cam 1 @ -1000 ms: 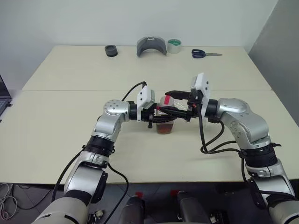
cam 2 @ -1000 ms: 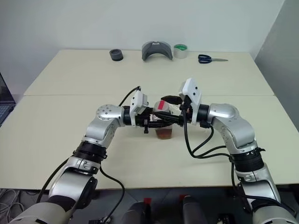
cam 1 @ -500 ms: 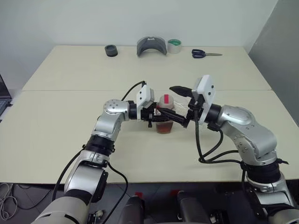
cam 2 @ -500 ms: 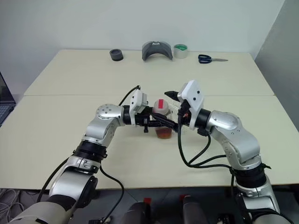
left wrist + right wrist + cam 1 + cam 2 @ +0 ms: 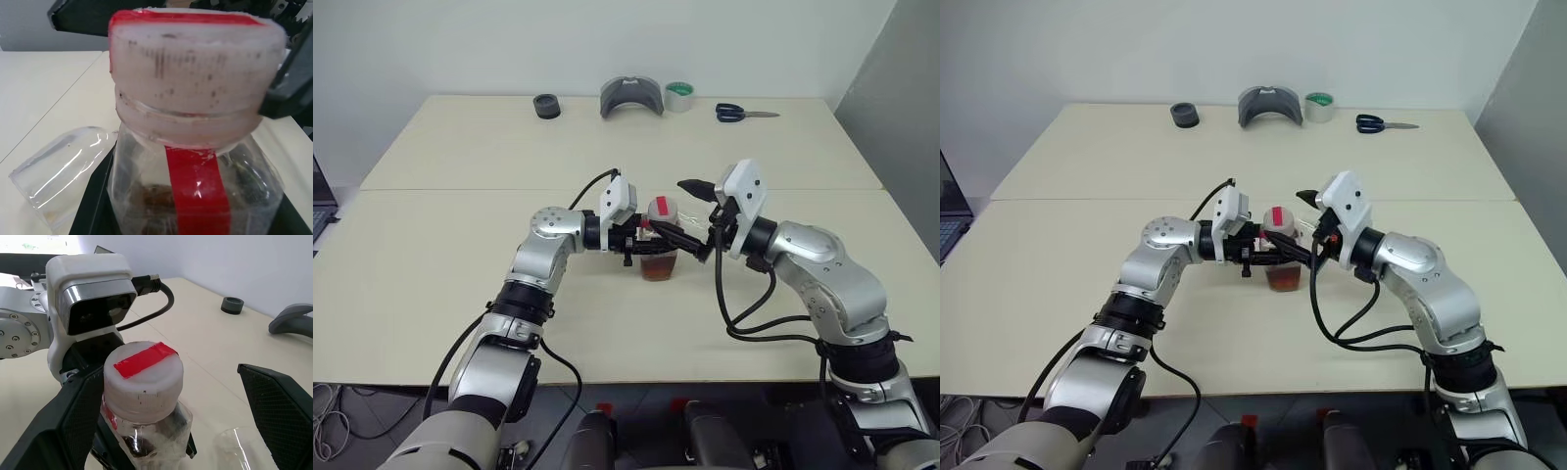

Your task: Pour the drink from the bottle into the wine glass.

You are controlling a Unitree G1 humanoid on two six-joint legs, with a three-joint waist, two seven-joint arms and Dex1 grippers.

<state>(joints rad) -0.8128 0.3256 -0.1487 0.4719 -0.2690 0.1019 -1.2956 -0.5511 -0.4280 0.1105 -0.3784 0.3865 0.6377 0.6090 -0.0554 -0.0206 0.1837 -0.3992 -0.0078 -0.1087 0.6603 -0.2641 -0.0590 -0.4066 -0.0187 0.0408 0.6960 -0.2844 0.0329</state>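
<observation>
Left gripper point(image 5: 644, 238) of ours is clamped on the bottle point(image 5: 660, 245), upright over the table point(image 5: 460, 196) with its cap point(image 5: 143, 373) on, while our right gripper point(image 5: 690, 217) gapes wide around that cap; the wine glass point(image 5: 58, 171) lies tipped just beside.

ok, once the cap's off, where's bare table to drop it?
Bare table lies to the left of the left arm, and more to the right between the right arm and the table's edge. The far row is taken: black roll, grey piece, tape, scissors. The middle is crowded: both grippers, bottle, wine glass.
</observation>
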